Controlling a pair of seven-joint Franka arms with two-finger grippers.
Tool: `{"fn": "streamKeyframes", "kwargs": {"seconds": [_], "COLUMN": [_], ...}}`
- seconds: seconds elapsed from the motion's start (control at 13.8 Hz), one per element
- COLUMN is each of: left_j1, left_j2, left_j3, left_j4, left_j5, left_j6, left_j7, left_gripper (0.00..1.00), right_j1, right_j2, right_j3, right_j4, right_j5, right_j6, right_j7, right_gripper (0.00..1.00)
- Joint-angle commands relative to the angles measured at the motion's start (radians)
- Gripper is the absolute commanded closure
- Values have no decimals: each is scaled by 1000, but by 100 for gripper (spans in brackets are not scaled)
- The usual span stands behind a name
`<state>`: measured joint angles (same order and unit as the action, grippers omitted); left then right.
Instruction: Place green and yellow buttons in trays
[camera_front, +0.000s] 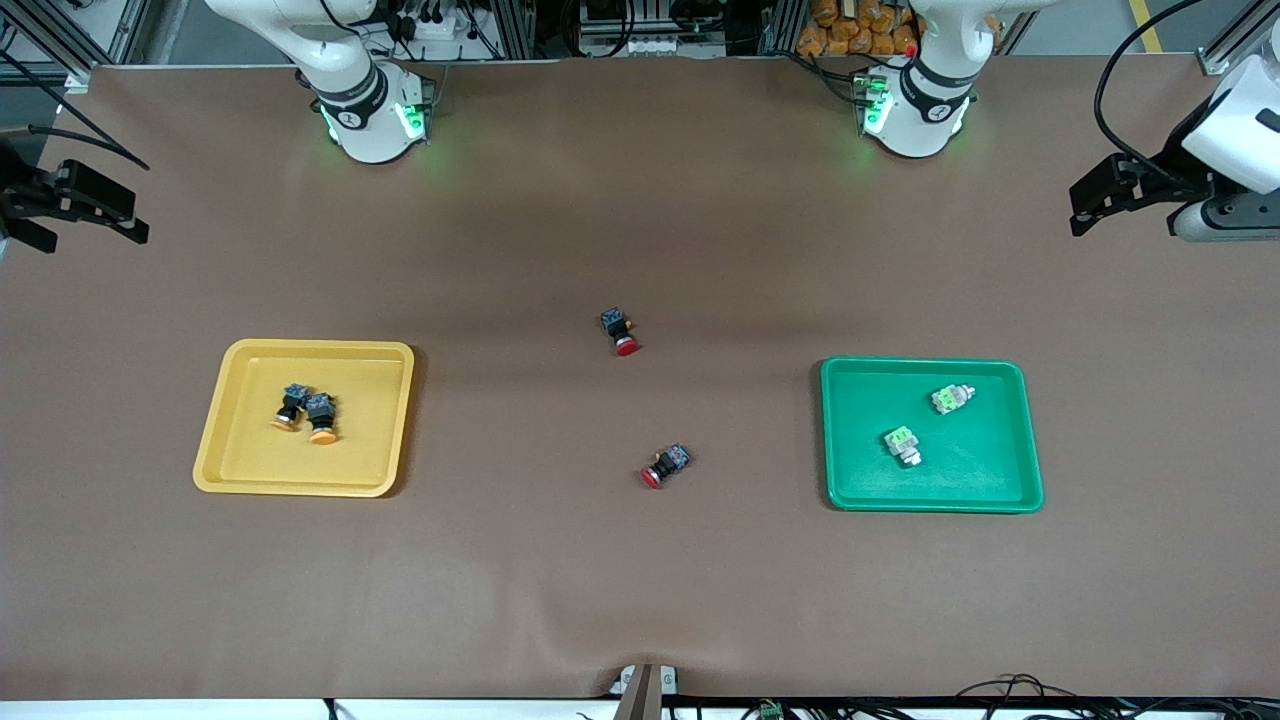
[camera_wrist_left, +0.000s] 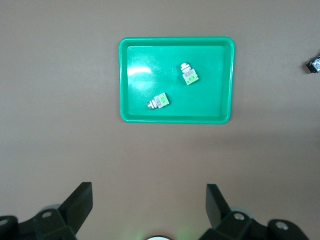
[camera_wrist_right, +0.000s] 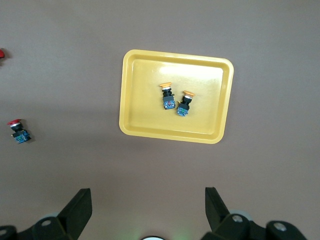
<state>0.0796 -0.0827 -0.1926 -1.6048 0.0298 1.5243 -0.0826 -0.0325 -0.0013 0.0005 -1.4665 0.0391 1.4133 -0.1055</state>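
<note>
Front view, from its left edge to its right: the right pincer (camera_front: 95, 205) is seen at the upper left, spread wide and holding nothing, up over the desk (camera_front: 640, 600) edge. Lower and further in, the yellow tray (camera_front: 240, 470) holds both yellow buttons (camera_front: 306, 410), lying just beside each other, well apart from that pincer. At mid-frame two red buttons (camera_front: 621, 331) are seen on the bare desk. At the right, the green tray (camera_front: 1010, 490) holds two green buttons (camera_front: 903, 445), apart from one another. At the upper right edge the left pincer (camera_front: 1110, 200) is held wide and bare, well apart from its tray.
</note>
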Motion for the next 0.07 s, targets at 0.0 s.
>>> {"fn": "streamKeyframes", "kwargs": {"seconds": [0.0], "left_j1": [5], "left_j2": [14], "left_j3": [-4], "left_j4": [28], "left_j5": [9], "left_j6": [-24], "left_j7": [4], "left_gripper": [0], "right_j1": [-26], "right_j2": [-46], "right_j3": [21], "right_j4": [-57], "right_j5": [-16], "right_j6": [15], "right_j7": [-5], "right_gripper": [0]}}
